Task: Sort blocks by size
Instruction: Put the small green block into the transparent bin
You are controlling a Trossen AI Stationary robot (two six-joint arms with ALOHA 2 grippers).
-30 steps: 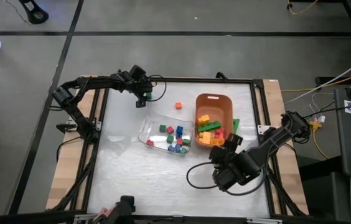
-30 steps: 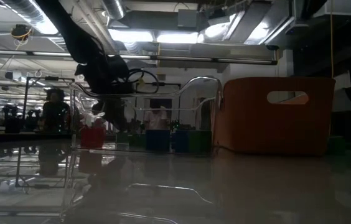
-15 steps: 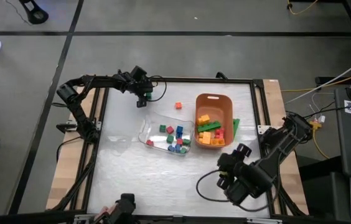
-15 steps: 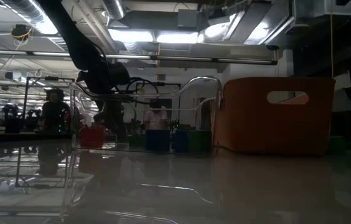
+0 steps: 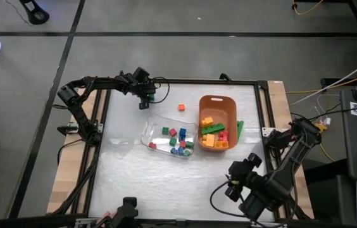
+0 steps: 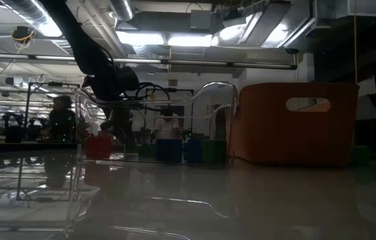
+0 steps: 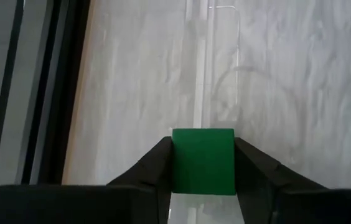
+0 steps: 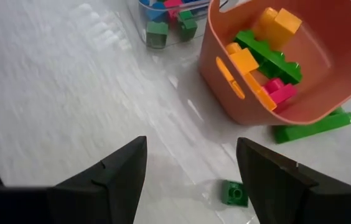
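My left gripper (image 5: 147, 99) is at the table's far left, beyond the clear tray (image 5: 169, 140), and is shut on a small green cube (image 7: 203, 160). It also shows in the low view (image 6: 118, 130). The tray holds several small blocks. The orange bin (image 5: 218, 119) holds larger yellow, green and pink bricks (image 8: 266, 53). A long green brick (image 8: 312, 127) lies on the table against the bin's right side. A small orange block (image 5: 181, 107) lies far of the tray. My right gripper (image 8: 191, 186) is open and empty near the table's near right, with a small green block (image 8: 233, 193) on the table just ahead of it. My left gripper pinches the green cube by two opposite side faces (image 7: 174, 163) between its two fingers. The fingers slant down toward the table. The cube sits square between the fingers; whether it touches the table I cannot tell.
The tray and the bin stand side by side at mid-table. Bare tabletop (image 5: 153, 183) lies near of them and to the left. A black frame rail (image 5: 96, 145) runs along the table's left edge.
My right gripper has drawn back from beside the orange bin toward the table's near right corner, staying open and empty. My left gripper has come down a little and closed on the green cube at the far left.
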